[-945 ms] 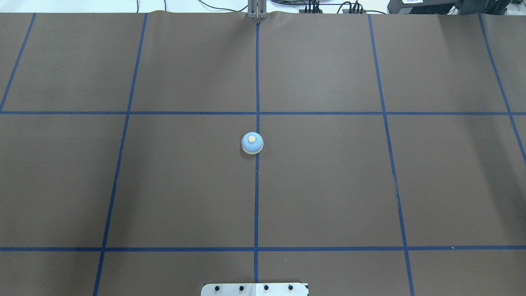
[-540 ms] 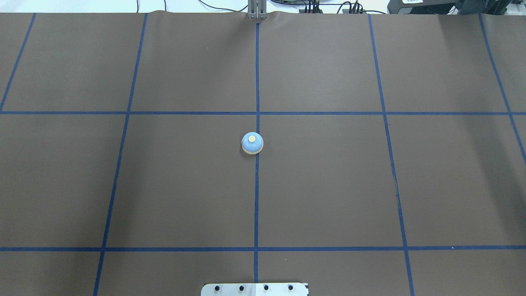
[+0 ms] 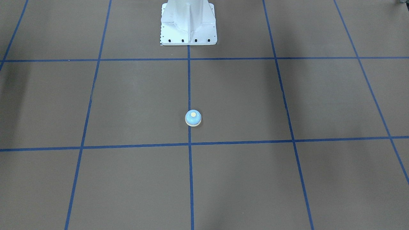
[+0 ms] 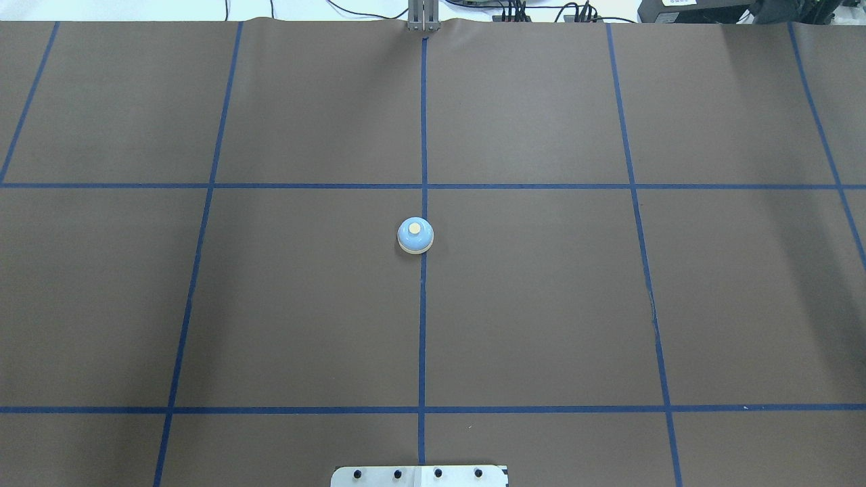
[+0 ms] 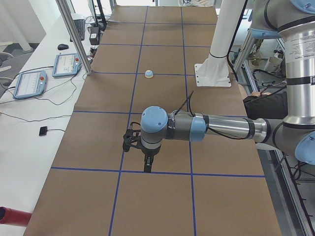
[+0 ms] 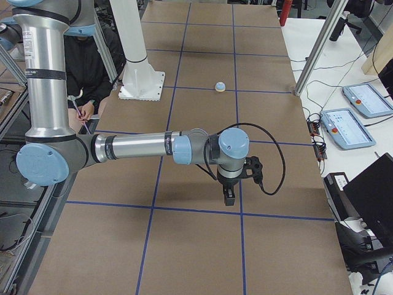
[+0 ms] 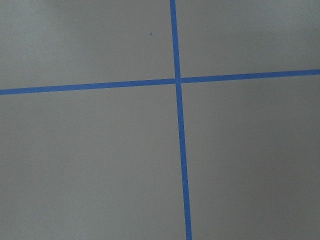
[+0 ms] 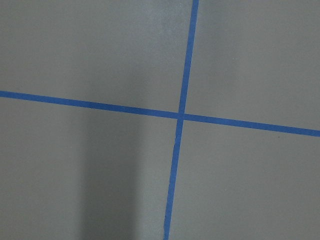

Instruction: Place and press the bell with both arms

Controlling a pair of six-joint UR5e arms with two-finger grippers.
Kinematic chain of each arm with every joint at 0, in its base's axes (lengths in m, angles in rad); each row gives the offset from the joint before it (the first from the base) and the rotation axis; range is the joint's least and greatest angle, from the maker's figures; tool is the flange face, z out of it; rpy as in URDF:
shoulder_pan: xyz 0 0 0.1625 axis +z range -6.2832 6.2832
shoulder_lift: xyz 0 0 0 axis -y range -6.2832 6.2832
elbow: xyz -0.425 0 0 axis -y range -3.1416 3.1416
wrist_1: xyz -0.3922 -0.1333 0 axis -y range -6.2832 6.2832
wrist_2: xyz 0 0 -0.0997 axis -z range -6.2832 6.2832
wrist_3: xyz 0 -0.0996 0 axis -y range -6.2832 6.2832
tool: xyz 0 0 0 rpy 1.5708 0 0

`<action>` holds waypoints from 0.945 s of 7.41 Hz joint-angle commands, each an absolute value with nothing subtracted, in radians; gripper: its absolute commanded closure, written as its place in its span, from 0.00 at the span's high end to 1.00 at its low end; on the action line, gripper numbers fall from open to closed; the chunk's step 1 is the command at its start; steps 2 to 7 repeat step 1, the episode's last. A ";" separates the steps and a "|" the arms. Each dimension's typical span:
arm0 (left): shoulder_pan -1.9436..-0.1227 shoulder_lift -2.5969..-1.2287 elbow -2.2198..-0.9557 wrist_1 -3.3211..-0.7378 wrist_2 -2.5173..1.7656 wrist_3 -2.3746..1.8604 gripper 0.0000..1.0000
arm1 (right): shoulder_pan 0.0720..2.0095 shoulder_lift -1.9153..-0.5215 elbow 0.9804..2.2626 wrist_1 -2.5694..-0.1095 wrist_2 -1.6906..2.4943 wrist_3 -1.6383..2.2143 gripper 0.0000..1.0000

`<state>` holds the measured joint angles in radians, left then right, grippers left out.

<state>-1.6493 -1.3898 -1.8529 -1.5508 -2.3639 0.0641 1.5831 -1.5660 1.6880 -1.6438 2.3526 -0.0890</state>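
Note:
The small light-blue bell [image 4: 415, 235] with a cream base and button stands alone on the centre blue tape line of the brown mat; it also shows in the front view [image 3: 193, 118] and both side views [image 5: 149, 74] [image 6: 220, 86]. No arm shows in the overhead or front views. My left gripper [image 5: 147, 164] shows only in the left side view, pointing down over the mat far from the bell. My right gripper [image 6: 229, 196] shows only in the right side view, likewise far from the bell. I cannot tell whether either is open or shut. The wrist views show only mat and tape.
The white bolted pedestal [image 3: 188, 25] stands at the robot's edge of the table [image 4: 419, 475]. Teach pendants [image 5: 29, 83] [image 6: 347, 126] and cables lie beyond the mat's far edge. An aluminium post [image 5: 74, 34] rises there. A seated person [image 6: 92, 74] is behind the pedestal.

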 commanded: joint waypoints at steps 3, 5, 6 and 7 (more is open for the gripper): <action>-1.649 -1.391 -1.852 -1.551 -2.364 0.063 1.00 | 1.578 -1.566 1.686 -1.644 2.352 -0.089 1.00; -1.649 -1.391 -1.852 -1.551 -2.364 0.063 1.00 | 1.578 -1.566 1.686 -1.644 2.352 -0.089 1.00; -1.649 -1.391 -1.852 -1.551 -2.364 0.063 1.00 | 1.578 -1.566 1.686 -1.644 2.352 -0.089 1.00; -1.649 -1.391 -1.852 -1.551 -2.364 0.063 1.00 | 1.578 -1.566 1.686 -1.644 2.352 -0.089 1.00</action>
